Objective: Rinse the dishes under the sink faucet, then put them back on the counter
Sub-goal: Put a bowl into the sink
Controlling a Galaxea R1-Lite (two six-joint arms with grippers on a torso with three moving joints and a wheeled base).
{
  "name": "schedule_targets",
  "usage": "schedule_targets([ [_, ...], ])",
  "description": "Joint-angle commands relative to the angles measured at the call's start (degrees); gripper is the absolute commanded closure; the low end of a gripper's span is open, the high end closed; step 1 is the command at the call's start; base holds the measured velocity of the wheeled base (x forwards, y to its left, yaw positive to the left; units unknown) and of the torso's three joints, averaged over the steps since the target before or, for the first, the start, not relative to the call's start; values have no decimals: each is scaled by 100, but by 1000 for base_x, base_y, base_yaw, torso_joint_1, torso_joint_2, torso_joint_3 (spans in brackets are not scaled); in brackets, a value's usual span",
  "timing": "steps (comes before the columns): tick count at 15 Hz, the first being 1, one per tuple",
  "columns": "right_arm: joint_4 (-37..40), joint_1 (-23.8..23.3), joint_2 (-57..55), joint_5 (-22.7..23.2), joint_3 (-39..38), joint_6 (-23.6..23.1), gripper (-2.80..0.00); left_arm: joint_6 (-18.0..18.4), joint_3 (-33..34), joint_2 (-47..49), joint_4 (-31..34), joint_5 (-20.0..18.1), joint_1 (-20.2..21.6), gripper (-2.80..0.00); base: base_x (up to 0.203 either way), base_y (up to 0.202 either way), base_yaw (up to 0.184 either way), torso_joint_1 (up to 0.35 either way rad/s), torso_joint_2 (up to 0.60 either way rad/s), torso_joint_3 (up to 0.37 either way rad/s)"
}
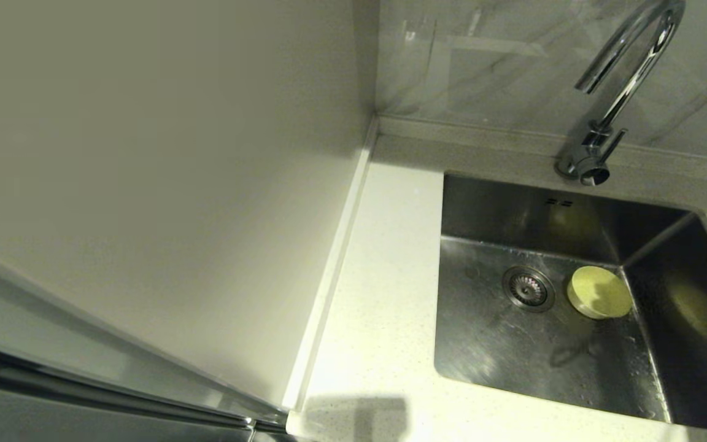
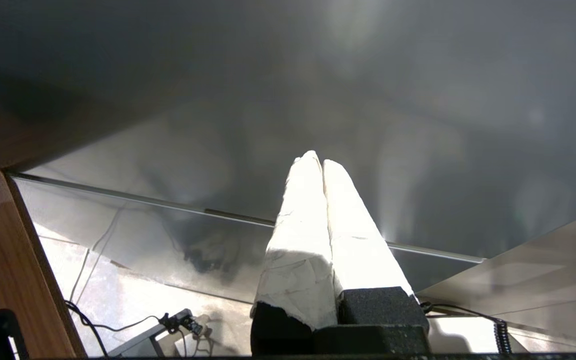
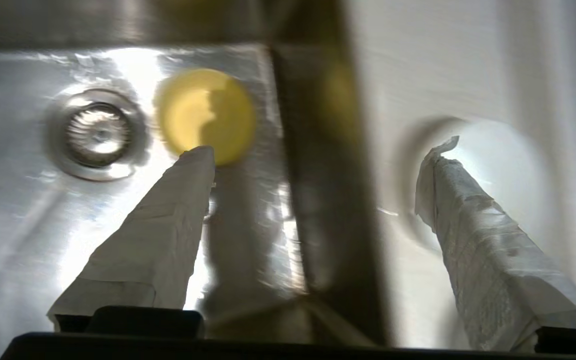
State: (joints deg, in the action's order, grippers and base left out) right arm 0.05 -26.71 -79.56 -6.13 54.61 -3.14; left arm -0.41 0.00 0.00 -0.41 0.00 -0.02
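A yellow bowl (image 1: 599, 292) lies on the floor of the steel sink (image 1: 494, 350), just right of the drain strainer (image 1: 528, 288). The chrome faucet (image 1: 626, 73) stands behind the basin. Neither gripper shows in the head view. In the right wrist view my right gripper (image 3: 320, 150) is open and empty above the sink's right wall. One fingertip (image 3: 200, 155) is near the yellow bowl (image 3: 203, 112); the other is over a pale whitish bowl (image 3: 493, 165) on the counter (image 3: 418, 65). The third bowl is out of view. My left gripper (image 2: 318, 160) is shut and empty, parked away from the sink.
White speckled counter (image 1: 384, 276) runs left of the sink, bounded by a tall white side panel (image 1: 175, 184). A tiled wall rises behind the faucet. The left wrist view shows a grey cabinet front (image 2: 318, 75), a wooden edge and cables on the floor.
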Motion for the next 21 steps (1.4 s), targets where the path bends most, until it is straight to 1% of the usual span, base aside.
schedule_targets([
  [1,495,-1028,66,642,385,-110,-280,-3,18,0,-3,0,2,0,0,0,0,0,0,0],
  [2,770,-1246,-129,924,558,-105,-280,-3,18,0,-3,0,0,0,0,0,0,0,0,0],
  [3,952,-1349,-314,1074,649,-42,-280,-3,18,0,-3,0,-6,0,0,0,0,0,0,0],
  [4,1012,-1388,-480,1121,690,19,-280,-3,18,-8,-3,0,2,0,0,0,0,0,0,0],
  [6,1101,-1451,-757,1139,794,48,-280,-3,18,-1,-3,0,2,0,0,0,0,0,0,0],
  [9,1444,-1573,-1185,1157,1218,50,-280,-3,18,0,-3,0,2,0,0,0,0,0,0,0],
  [11,1508,-1673,-1493,1124,1396,46,-280,-3,18,-2,-3,0,1,0,0,0,0,0,0,0],
  [16,1506,-1859,-2080,1096,1411,16,-280,-3,18,0,-3,0,-6,0,0,0,0,0,0,0],
  [21,1497,-1873,-2292,1097,1443,6,-280,-3,18,-7,-3,0,2,0,0,0,0,0,0,0],
])
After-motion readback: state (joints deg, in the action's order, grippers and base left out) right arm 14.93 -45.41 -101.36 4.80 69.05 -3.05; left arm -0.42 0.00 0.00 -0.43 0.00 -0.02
